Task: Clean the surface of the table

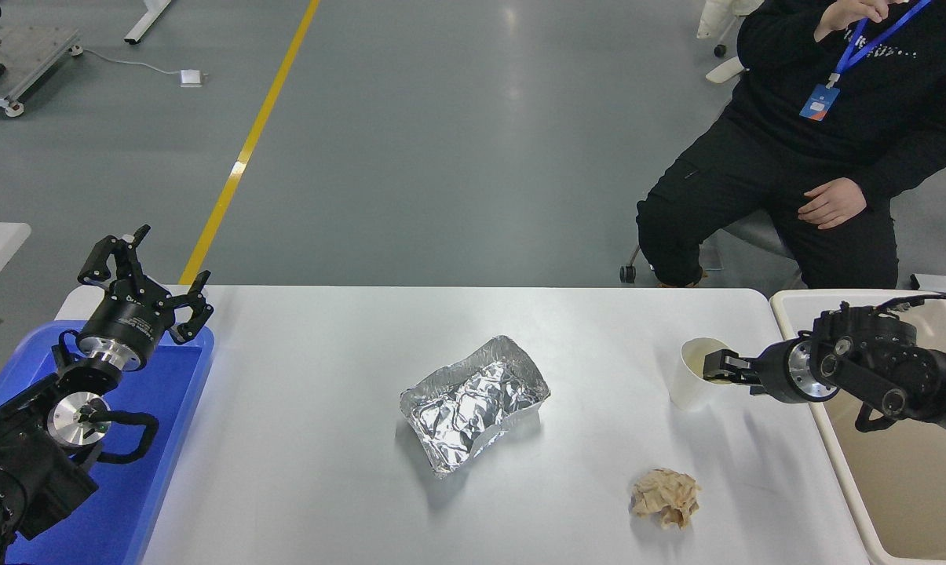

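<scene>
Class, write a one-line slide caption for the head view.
Right black gripper reaches into a white paper cup on the glossy white tabletop, beside a crumpled foil tray and beige paper wad.

Glossy white table surface (323,471), littered

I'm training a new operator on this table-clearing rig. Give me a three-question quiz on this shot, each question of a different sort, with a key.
1. True or false: the crumpled brown paper lies nearer the camera than the foil tray.
2. Multiple choice: the right gripper is at the rim of which thing? A) the blue bin B) the paper cup C) the foil tray
3. Fill in: the left gripper hovers above the far end of the ___ bin.

Key: 1 true; 2 B; 3 blue. The three pieces of rubbish sit on the white table; the cream tub stands at its right end.
</scene>
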Controlling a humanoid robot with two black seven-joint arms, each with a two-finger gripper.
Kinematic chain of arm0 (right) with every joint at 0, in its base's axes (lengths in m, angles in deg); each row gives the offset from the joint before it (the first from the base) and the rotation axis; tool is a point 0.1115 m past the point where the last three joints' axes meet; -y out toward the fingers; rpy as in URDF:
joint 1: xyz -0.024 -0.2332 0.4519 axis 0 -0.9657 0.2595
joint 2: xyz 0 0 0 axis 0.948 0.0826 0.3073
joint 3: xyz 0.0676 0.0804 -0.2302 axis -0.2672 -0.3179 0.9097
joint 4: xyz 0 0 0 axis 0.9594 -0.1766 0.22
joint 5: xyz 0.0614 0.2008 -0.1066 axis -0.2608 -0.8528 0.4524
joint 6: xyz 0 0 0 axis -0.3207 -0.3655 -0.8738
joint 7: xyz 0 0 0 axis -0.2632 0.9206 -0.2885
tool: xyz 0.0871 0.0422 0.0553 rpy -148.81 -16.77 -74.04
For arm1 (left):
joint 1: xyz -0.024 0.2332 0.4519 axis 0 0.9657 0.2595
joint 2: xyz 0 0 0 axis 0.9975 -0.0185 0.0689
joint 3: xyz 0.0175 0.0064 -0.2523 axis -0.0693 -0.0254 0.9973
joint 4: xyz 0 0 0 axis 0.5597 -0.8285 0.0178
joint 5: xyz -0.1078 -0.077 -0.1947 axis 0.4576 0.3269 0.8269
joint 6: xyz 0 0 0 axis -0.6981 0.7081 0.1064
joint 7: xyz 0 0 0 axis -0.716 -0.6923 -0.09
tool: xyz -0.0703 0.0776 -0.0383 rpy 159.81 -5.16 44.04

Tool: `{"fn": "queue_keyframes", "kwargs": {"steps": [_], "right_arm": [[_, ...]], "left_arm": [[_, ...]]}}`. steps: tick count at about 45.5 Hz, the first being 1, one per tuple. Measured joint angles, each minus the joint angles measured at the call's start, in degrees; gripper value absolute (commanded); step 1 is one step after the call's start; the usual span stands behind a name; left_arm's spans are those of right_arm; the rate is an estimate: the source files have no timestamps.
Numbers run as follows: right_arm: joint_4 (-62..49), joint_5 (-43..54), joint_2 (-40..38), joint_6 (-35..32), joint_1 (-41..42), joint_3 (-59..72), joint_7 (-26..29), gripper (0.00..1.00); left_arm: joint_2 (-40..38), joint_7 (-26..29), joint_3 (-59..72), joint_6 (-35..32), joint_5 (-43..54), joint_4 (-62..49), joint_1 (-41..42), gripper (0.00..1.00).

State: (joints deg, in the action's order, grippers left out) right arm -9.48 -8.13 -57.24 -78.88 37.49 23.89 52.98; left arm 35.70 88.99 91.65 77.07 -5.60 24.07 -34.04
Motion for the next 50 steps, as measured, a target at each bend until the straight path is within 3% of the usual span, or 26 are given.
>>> {"fn": "queue_keyframes", "kwargs": {"steps": [30,50], "right_arm": [[0.84,-0.78,-1.72,-1.65,2.24,1.07,-0.23,0.00],[23.95,-0.85,-24.80,-10.25,12.04,1.52,-0.21,0.00]], "left_arm": [[0.00,0.00,0.00,0.00,0.00,0.00,0.03,1.00],[0.00,0.00,0.00,0.00,0.00,0.00,0.03,1.00]]}}
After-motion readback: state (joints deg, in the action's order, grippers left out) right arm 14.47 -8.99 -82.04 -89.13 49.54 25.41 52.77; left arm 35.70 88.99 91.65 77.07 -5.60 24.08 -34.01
